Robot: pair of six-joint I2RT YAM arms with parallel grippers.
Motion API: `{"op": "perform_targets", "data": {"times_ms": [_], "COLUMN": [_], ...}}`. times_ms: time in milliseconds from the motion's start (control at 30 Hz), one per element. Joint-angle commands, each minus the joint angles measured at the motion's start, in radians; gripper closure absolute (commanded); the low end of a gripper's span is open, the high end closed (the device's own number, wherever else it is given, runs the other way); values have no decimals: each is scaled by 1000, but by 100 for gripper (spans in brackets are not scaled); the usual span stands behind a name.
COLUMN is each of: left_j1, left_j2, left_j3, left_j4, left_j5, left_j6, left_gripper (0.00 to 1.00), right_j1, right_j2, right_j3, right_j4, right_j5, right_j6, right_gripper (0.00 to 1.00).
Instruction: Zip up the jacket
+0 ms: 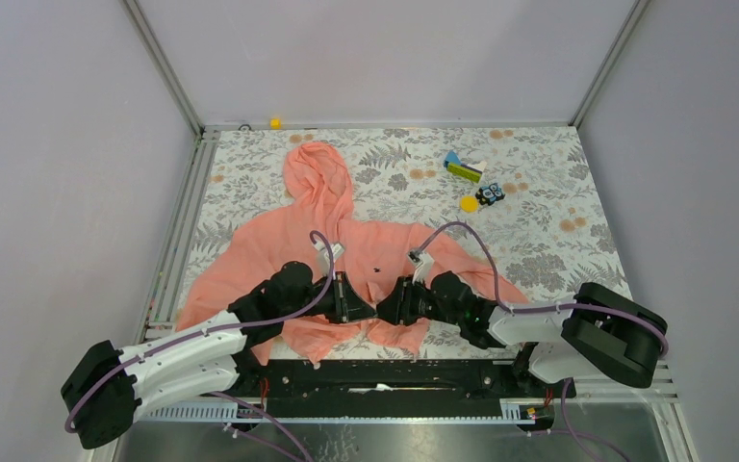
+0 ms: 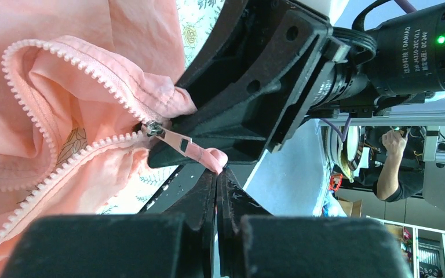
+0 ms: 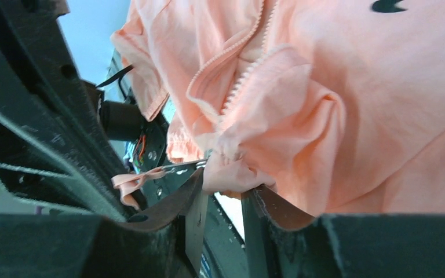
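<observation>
Closely facing, left claw (image 2: 217,171) pinches zipper tab (image 2: 185,146), right claw (image 3: 227,184) part open around jacket (image 1: 274,252); toys (image 1: 471,179) beyond.

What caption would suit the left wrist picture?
Left gripper pinching the jacket's pink zipper pull, right gripper part open around fabric alongside.

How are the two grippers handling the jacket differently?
The left gripper pinches only the thin pink zipper pull; the right gripper is part open around a thick bunch of fabric at the bottom of the jacket. The left gripper's fingers nearly touch; the right gripper's are still part open around cloth. Both are near the zipper's bottom end.
</observation>
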State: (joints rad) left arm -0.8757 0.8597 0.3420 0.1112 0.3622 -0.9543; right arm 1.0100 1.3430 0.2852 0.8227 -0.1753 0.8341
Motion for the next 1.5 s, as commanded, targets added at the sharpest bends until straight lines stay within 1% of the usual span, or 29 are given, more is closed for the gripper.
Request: {"op": "perform_targets", "data": {"times_ms": [0,233,333,433,533,600,667,733,767,800,867,1000,1033,1067,1133,1200,1300,1367,1467], "left_j1": [0,0,0,1,1,1,0,0,1,0,0,1,1,1,1,0,1,1,2], "left_j2": [-7,2,7,2,-2,-3,-4,-6,-8,-13,-26,-43,-40,-31,9,60,124,152,188], "left_j3": [19,12,14,10,11,9,9,9,11,13,23,37,37,37,49,68,116,147,213], "left_j4": [68,68,68,67,64,64,64,56,47,29,-32,-165,-182,-195,-224,-254,-317,-335,-432], "left_j5": [21,17,19,16,14,12,10,7,-4,-19,-77,-233,-255,-272,-307,-350,-472,-537,-661], "left_j6": [-9,-11,-10,-12,-11,-11,-10,-10,-11,-11,-14,-30,-34,-34,-29,-15,5,33,28], "left_gripper": [100,100,100,100,100,100,100,100,100,100,100,100,100,100,100,100,100,100,100], "right_j1": [12,13,16,32,36,35,36,36,36,37,36,35,35,36,36,37,36,36,36], "right_j2": [-8,2,17,42,76,102,121,129,126,116,73,-67,-103,-141,-211,-256,-283,-274,-250], "right_j3": [43,46,40,35,7,10,18,14,8,2,-9,-24,-38,-52,-69,-101,-127,-153,-176], "right_j4": [-47,-40,32,106,243,267,273,279,271,253,160,-154,-208,-267,-373,-396,-408,-379,-319], "right_j5": [148,187,179,141,112,103,103,110,117,126,161,295,331,353,363,332,272,238,181], "right_j6": [4,18,14,-16,-8,1,8,18,27,38,67,200,253,345,439,502,504,498,479], "right_gripper": [64,64,64,60,60,62,67,79,87,100,100,100,100,100,100,100,100,100,100]}}
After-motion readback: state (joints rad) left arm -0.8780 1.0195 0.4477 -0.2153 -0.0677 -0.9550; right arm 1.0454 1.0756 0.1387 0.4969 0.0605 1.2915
